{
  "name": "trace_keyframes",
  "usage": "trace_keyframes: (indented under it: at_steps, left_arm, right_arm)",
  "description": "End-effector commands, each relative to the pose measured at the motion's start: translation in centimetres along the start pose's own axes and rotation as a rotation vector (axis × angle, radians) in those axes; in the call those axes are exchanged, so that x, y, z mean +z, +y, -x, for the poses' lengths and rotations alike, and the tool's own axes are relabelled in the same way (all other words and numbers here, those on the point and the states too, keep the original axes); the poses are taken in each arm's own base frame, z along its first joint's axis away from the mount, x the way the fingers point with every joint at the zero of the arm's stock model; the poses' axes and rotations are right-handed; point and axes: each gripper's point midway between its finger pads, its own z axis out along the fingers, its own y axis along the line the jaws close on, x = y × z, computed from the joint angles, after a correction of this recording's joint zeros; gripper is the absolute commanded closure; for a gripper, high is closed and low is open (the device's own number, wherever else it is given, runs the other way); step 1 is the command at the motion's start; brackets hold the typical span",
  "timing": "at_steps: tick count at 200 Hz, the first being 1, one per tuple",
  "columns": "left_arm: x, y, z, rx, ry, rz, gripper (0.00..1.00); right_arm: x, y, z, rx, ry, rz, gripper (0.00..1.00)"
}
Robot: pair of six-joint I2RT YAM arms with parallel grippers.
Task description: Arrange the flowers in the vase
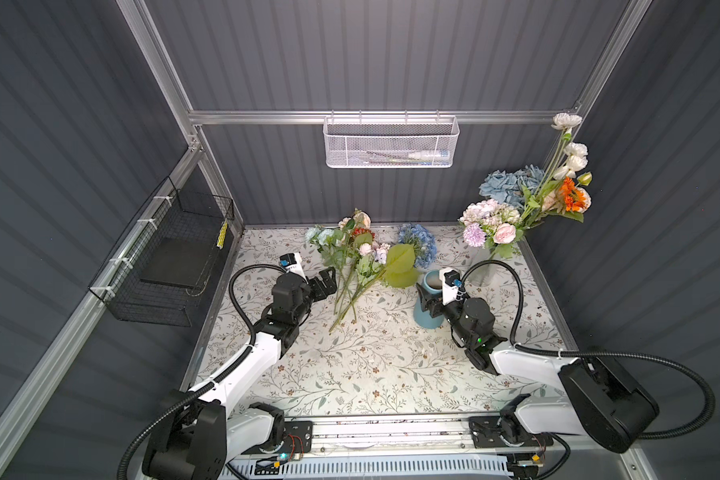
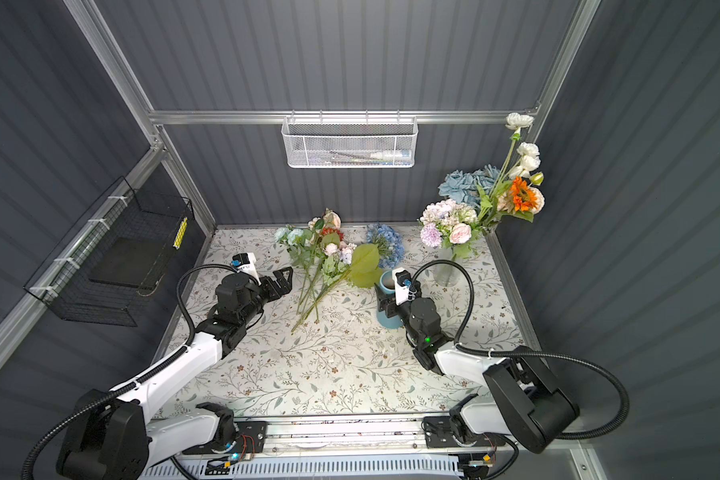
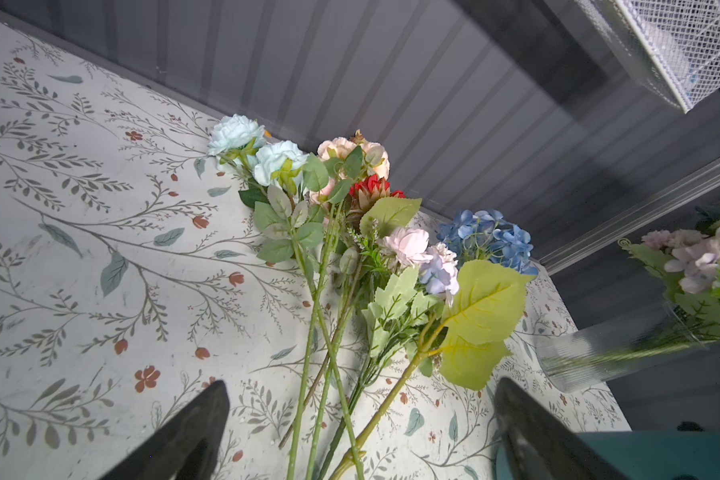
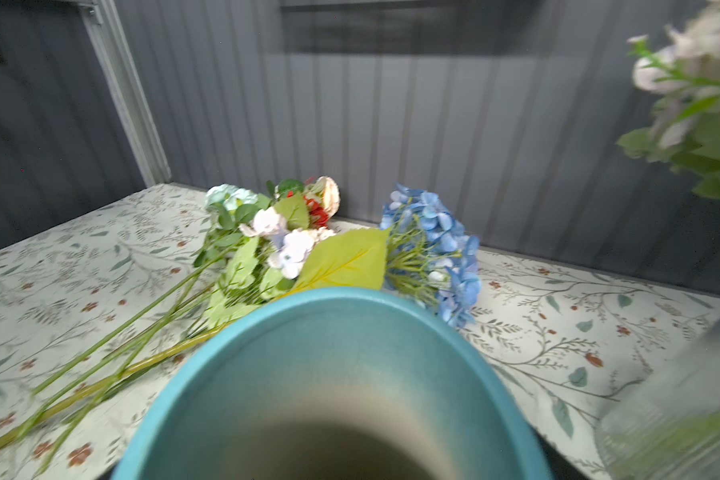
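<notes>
Teal ceramic vase [image 1: 425, 318] stands upright on the floral-print table [image 1: 371, 365], right of centre, and the right wrist view shows its mouth empty. The right gripper [image 1: 427, 300] straddles the vase's upper wall and looks to be clasping it, though its jaws are hidden in its own wrist view. The loose flowers [image 1: 358, 257] lie in a fanned heap at the back middle of the table, heads toward the rear wall and stems crossing toward the front. A blue hydrangea [image 1: 418, 245] lies at the heap's right edge, near the vase. The left gripper [image 1: 326, 281] hangs at the heap's left side, its fingers [image 3: 192, 428] spread wide and empty, with the stems ahead of them.

The step in hand seems to be picking one spray. To do it well, single out the outermost stem and take it low on its bare stretch, clear of the crossing, so the others are not dragged along. Close across the stem, not along it. Lift it heads-up, then feed the cut end into the mouth while the right arm steadies the vase. Avoid knocking the glass vase [image 1: 485, 272] of flowers behind it
</notes>
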Motion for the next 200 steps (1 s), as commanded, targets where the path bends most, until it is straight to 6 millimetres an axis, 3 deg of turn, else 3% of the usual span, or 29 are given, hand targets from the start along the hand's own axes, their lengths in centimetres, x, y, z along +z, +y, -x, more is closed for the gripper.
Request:
trace_keyframes:
  at_steps: [1,41,76,111,139,200]
  left_arm:
    - [-0.5,0.1,-0.7,-0.018,0.025,-0.010,0.01]
    - [-0.8,0.7,-1.8,0.007,0.070,0.012,0.02]
    - [-0.7,1.1,-2.6,0.053,0.124,0.038,0.08]
    - [-0.2,1.6,-4.0,0.096,0.196,0.052,0.17]
    - [0.5,2.3,-5.4,0.120,0.264,0.076,0.18]
    - [3.3,2.7,-8.2,0.154,0.401,0.066,0.24]
  right_arm:
    - [-1.0,1.6,3.1,0.001,-0.062,0.023,0.51]
    - [-1.7,5.5,2.9,0.030,-0.034,0.113,0.50]
    - [-1.6,7.2,2.3,0.044,-0.046,0.142,0.44]
    - [-1.9,7.4,1.6,0.044,-0.027,0.158,0.28]
    - [-2.5,7.2,2.2,0.042,-0.041,0.165,0.02]
    - [-5.2,6.8,3.6,0.089,-0.011,0.199,0.01]
